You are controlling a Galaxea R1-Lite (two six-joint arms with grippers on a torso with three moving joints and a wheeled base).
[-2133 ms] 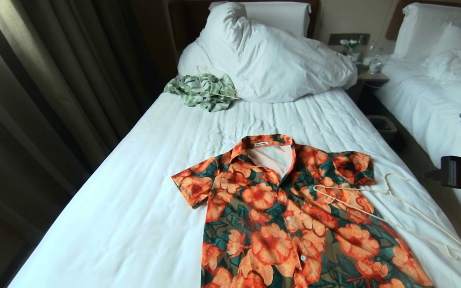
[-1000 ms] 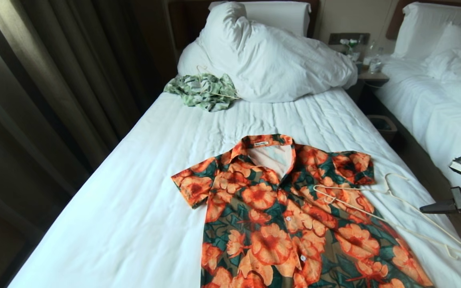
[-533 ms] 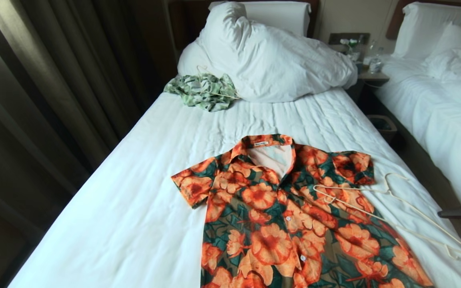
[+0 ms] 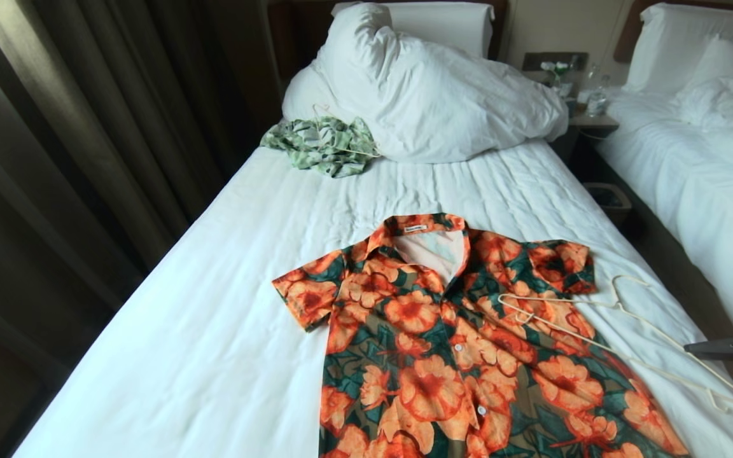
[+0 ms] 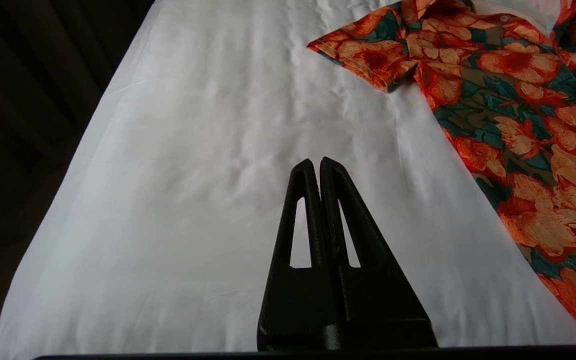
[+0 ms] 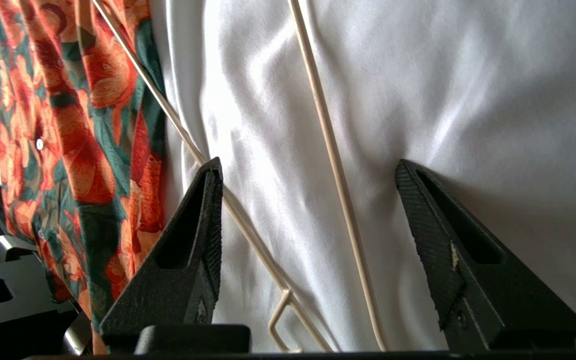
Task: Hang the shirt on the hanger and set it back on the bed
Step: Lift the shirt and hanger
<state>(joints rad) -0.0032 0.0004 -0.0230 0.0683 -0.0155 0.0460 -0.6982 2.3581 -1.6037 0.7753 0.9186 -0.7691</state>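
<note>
Head view, shirt: the shirt (image 4: 468, 343) lies flat and face up on the bed (image 4: 214, 318), collar toward the pillow, buttoned down the front.
Head view, hanger: the hanger (image 4: 621, 337) lies half on the shirt's shoulder and half on bare sheet, one end close to the bed's right edge.
Head view, right arm: only part of it shows at the right border, beside that end of the hanger; the claw itself is partly in this view.
Head view, room: wide bare sheet left of the shirt; little sheet right of the hanger before the gap to the second bed (image 4: 710, 159). A green garment (image 4: 325, 145) and the duvet (image 4: 430, 95) lie together, near the headboard.
Left wrist view: the left claw (image 5: 316, 167) is clenched on nothing, poised over bare sheet beside the shirt's sleeve; it looks parked.
Right wrist view: the right claw (image 6: 308, 172) is released, jaws wide, low over the sheet with both hanger wires running between the fingers (image 6: 195, 240).
Step in hand, judged: taking hold of the hanger.
Doing it well, judged: close on the thin wire alone, without pinching sheet; lift inward, away from the bed edge.
</note>
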